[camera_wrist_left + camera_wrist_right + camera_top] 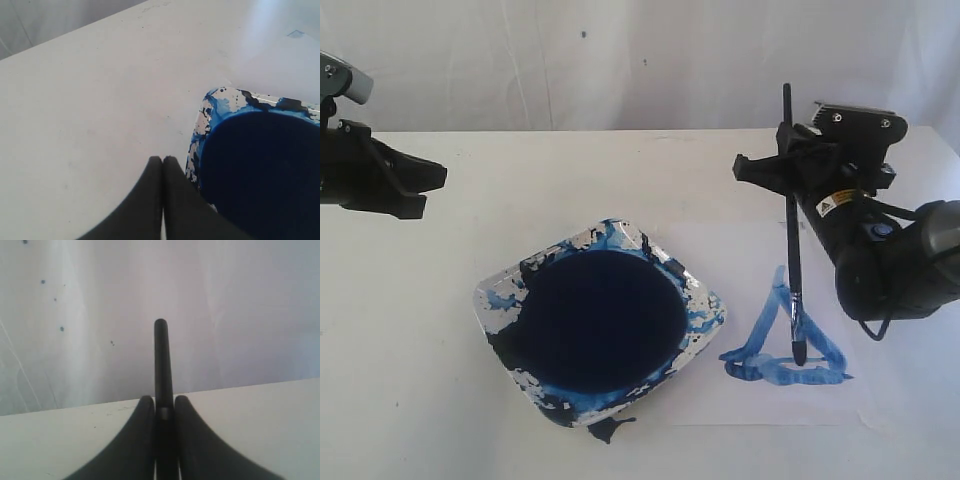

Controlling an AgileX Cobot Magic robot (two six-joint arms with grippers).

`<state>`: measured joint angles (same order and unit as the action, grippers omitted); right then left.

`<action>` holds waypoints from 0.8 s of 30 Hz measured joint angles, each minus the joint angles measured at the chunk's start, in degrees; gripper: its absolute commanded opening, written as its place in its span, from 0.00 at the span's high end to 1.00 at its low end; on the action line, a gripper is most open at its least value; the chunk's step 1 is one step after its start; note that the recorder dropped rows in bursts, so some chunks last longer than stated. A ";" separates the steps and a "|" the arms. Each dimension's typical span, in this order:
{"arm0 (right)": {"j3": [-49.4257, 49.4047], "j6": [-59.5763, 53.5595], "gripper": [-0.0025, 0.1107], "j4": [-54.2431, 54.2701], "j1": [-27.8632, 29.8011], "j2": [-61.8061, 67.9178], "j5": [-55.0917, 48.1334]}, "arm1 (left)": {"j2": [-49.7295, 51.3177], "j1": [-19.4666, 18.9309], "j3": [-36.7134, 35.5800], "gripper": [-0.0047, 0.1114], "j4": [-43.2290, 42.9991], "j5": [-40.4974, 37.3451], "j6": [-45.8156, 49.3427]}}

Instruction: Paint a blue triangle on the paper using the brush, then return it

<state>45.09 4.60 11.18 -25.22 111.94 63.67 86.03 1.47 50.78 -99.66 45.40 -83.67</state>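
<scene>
The paper (730,270) lay flat just right of the paint dish (500,300), and the painting looked finished, leaving only the return. The right gripper (164,402), up and right of the dish, was clamped on the brush (793,250); the left gripper (162,165), off the dish's left, was pinched together on nothing. The blue triangle (775,372), right of the dish, was a closed, streaky outline, heaviest along its base. The brush stood nearly upright, its stained tip inside the triangle; whether it touched, I could not tell
</scene>
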 measured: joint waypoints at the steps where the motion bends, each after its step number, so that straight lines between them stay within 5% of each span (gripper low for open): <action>1: 0.00 1.19 0.98 -0.42 0.00 0.00 -0.13 | 0.00 0.00 0.00 0.96 0.00 0.00 0.00; 24: 2.28 13.40 0.98 -8.28 -3.71 0.00 2.42 | 0.00 0.00 0.00 0.96 0.00 0.00 0.00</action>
<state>47.37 18.00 2.89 -28.93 111.94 66.09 86.03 1.47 50.78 -99.66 45.40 -83.67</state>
